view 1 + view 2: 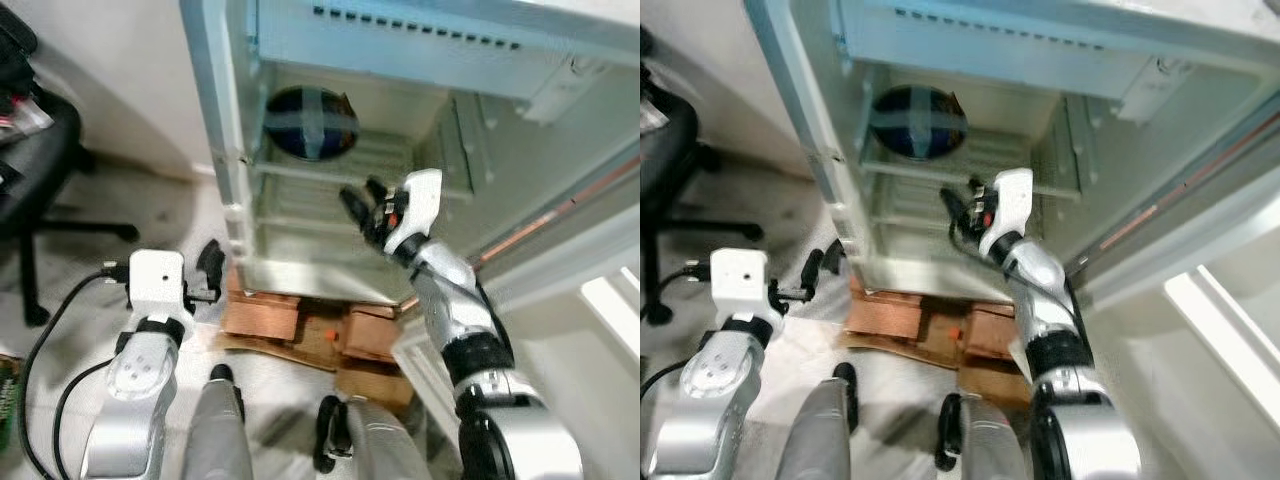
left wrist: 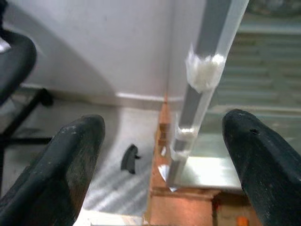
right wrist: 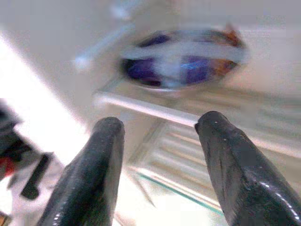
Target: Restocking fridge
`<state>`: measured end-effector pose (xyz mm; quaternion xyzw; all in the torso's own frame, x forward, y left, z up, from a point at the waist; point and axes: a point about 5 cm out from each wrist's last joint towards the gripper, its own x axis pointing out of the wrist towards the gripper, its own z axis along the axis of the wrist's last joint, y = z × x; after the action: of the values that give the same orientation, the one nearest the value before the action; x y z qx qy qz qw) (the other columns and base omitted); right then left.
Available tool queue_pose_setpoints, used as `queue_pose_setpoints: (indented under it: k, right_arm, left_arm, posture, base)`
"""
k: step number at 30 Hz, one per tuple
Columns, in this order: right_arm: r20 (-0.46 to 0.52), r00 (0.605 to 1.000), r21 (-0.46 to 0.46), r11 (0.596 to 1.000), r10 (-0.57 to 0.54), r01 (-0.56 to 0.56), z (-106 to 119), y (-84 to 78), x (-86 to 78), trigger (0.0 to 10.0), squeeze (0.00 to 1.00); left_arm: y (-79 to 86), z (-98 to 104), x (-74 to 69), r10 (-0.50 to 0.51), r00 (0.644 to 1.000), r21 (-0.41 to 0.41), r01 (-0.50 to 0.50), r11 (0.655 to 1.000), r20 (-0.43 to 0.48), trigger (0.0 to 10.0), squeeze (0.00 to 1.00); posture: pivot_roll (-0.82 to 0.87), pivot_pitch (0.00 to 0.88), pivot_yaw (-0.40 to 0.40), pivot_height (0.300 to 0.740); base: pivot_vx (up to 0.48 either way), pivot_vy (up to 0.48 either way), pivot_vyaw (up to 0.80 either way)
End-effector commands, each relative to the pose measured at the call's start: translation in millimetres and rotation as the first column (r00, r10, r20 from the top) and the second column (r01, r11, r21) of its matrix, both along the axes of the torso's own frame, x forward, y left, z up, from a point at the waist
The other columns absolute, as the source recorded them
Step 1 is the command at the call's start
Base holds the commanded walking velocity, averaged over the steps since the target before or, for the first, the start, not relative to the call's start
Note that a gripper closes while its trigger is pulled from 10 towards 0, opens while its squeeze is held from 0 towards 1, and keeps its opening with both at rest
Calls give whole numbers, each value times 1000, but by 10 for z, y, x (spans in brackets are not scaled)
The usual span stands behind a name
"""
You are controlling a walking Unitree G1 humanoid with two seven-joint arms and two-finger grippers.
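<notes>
1. Two grippers are seen from the head views: the right gripper is raised inside the open fridge, while the left gripper is held low outside it, beside the fridge's front edge.
2. From the right wrist view alone, the right gripper's two black fingers are shown spread apart with nothing between them; a dark blue bag, blurred, is seen beyond and above the fingertips.
3. From the left wrist view alone, the left gripper's fingers are shown wide apart and empty, with the fridge's vertical front edge standing between and ahead of them, and a small black piece lying on the floor past the fingertips.
4. Inside the fridge, the dark blue bag, crossed by pale bands, is held on the upper wire shelf; it lies just ahead of and above the right gripper, apart from it.
5. Below the grippers, brown cardboard is laid under the fridge's base.
6. To the left gripper's outer side, well apart, a black office chair is seen.
</notes>
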<state>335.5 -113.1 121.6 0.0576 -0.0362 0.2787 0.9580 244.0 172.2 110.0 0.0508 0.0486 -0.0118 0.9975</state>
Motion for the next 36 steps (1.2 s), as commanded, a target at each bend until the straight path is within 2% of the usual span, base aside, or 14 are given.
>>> queue_pose_setpoints:
  k: [1,3,6,8,11,20,26,28,29,30,32,33,34,36]
  right_arm:
    - [51,999,-28,999,-21,22,-18,-71,-180,10000,1000]
    - [52,998,-27,999,-35,37,-40,-83,-203,10000,1000]
    - [26,984,-17,984,-176,177,-131,-223,-299,10000,1000]
    - [11,956,-8,956,-292,292,-187,-351,-405,10000,1000]
    - [-33,918,15,918,-396,396,-246,-454,-509,10000,1000]
    - [-78,877,-75,880,-473,468,-399,-543,-716,10000,996]
    - [-130,853,-91,862,-506,498,-500,-600,-858,10000,929]
    - [-136,855,-89,865,-501,493,-497,-580,-846,10000,498]
    - [-136,855,-89,865,-501,493,-497,-580,-846,10000,498]
    - [-134,858,-90,869,-495,487,-486,-569,-834,10000,196]
    - [-130,861,-86,871,-492,484,-475,-567,-827,10000,184]
    - [-121,863,-89,871,-490,483,-455,-573,-817,10000,63]
    - [-122,862,-91,870,-492,484,-447,-581,-812,10000,0]
    - [-123,861,-91,869,-494,486,-447,-587,-810,10000,0]
  left_arm:
    - [-78,-25,26,-49,999,-5,49,999,15,10000,0]
    - [-85,-25,48,-55,998,-8,56,998,20,10000,0]
    - [-92,-50,116,-68,997,-22,69,997,28,10000,0]
    - [-88,-99,156,-67,997,-37,68,997,24,10000,0]
    - [-83,-143,182,-65,998,-52,66,996,15,10000,0]
    - [-103,-191,194,-92,996,-47,92,995,14,10000,0]
    - [-44,-254,140,-74,997,-41,74,996,2,10000,0]
    - [-79,-262,129,-84,996,-48,84,995,0,10000,0]
    - [-79,-262,129,-84,996,-48,84,995,0,10000,0]
    - [-97,-263,126,-89,996,-49,89,995,1,10000,0]
    - [-109,-264,125,-93,996,-50,92,994,1,10000,0]
    - [-122,-266,122,-96,995,-53,96,994,3,10000,0]
    - [-126,-269,121,-97,995,-54,97,994,3,10000,0]
    - [-127,-272,120,-96,995,-55,96,994,2,10000,0]
  posture:
    - [109,32,-87,740]
    - [108,25,-84,740]
    - [96,0,-74,740]
    - [88,0,-71,740]
    - [70,0,-63,740]
    - [51,0,-51,740]
    - [45,0,-50,740]
    - [43,0,-51,740]
    - [43,0,-51,740]
    - [43,0,-51,740]
    - [42,0,-52,740]
    - [41,0,-52,740]
    - [40,0,-52,740]
    - [40,0,-52,740]
  base:
    - [0,0,0]
    - [0,0,0]
    - [0,0,0]
    - [0,0,0]
    - [0,0,0]
    - [0,84,0]
    - [0,252,-702]
    - [0,255,-200]
    - [0,259,0]
    - [0,255,0]
    - [0,255,0]
    - [0,251,0]
    - [0,255,0]
    - [0,255,0]
